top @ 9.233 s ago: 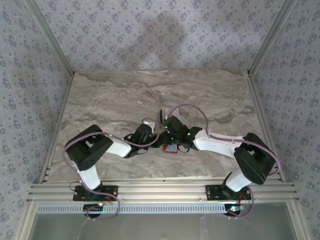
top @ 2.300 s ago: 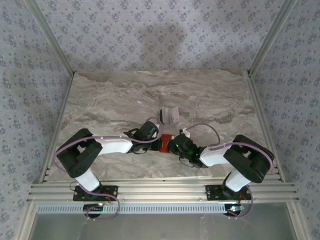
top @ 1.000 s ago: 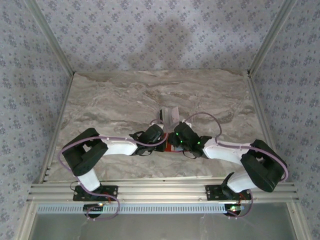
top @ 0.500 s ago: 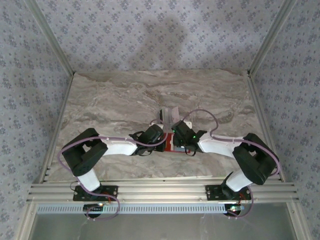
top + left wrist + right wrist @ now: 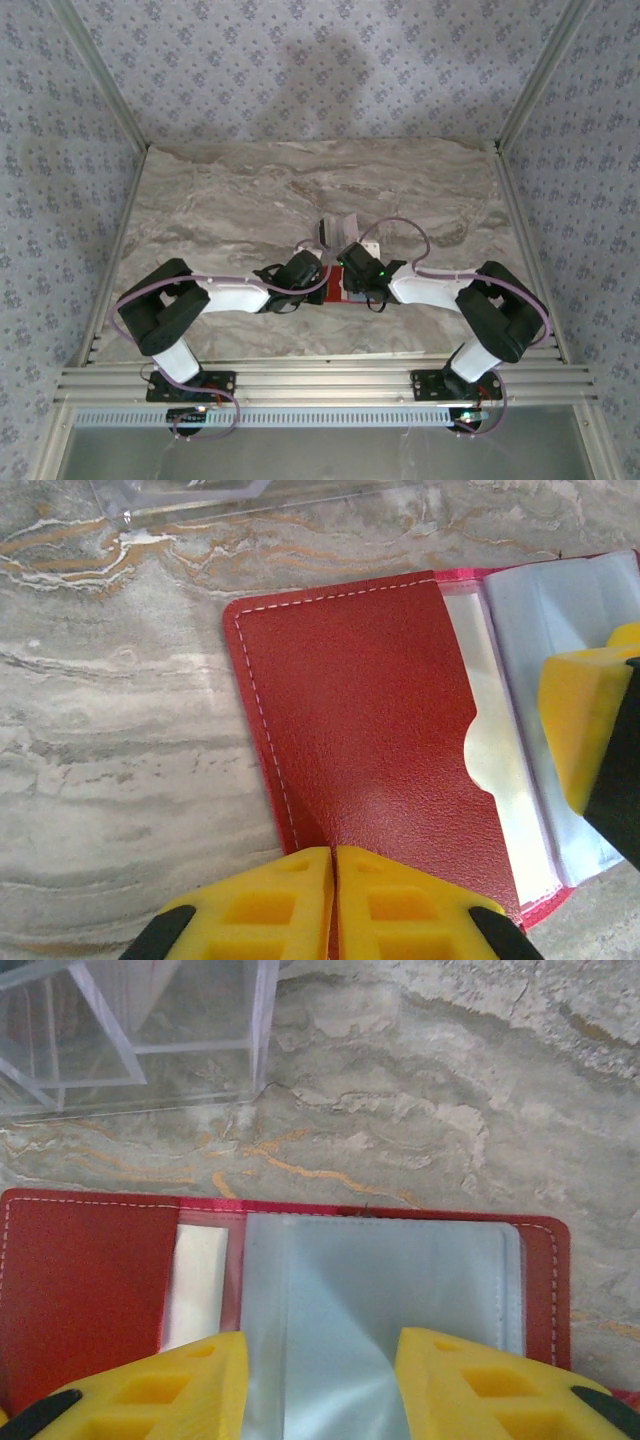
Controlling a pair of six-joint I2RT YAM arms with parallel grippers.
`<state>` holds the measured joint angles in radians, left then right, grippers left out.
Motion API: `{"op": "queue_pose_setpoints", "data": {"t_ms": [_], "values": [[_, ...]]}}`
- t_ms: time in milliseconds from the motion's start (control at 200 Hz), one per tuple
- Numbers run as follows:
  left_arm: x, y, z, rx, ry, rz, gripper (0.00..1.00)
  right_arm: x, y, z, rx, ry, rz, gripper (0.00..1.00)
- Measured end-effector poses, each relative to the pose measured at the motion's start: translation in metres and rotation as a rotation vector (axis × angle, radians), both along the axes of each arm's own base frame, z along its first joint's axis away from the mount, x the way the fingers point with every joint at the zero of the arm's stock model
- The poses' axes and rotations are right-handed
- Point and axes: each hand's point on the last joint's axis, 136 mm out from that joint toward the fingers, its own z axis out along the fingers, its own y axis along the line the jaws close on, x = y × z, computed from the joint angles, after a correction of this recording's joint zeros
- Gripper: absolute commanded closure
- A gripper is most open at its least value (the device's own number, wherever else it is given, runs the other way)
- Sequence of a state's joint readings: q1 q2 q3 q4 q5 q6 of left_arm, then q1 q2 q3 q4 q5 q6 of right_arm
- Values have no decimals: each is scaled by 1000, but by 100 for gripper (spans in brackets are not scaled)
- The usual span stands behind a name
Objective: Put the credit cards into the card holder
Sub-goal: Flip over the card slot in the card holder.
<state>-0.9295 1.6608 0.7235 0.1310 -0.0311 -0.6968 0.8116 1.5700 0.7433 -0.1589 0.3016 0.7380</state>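
I see the red wallet (image 5: 337, 291) lying open on the marble table (image 5: 220, 200), low in the middle of the top view, between my two arms; my left gripper (image 5: 333, 865) has its fingers pressed together at the bottom edge of the wallet's red flap (image 5: 360, 730); my right gripper (image 5: 320, 1380) is spread wide over the clear pockets (image 5: 380, 1290); a clear box (image 5: 130, 1040) sits upper left in the right wrist view, just past the wallet.

On table (image 5: 120, 730), card holder (image 5: 360, 740) just before box (image 5: 130, 1040)
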Motion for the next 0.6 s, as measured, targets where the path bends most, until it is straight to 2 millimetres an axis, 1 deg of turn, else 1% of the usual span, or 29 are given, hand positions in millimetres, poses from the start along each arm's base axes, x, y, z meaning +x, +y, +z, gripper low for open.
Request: {"op": "queue_pose_setpoints", "data": {"t_ms": [410,600], "values": [[0,0,0,0,0,-1,90,1,-10,4,-101,-30,22,54],[0,0,0,0,0,0,90,4,-9,3,-126,-25,38,55]]}}
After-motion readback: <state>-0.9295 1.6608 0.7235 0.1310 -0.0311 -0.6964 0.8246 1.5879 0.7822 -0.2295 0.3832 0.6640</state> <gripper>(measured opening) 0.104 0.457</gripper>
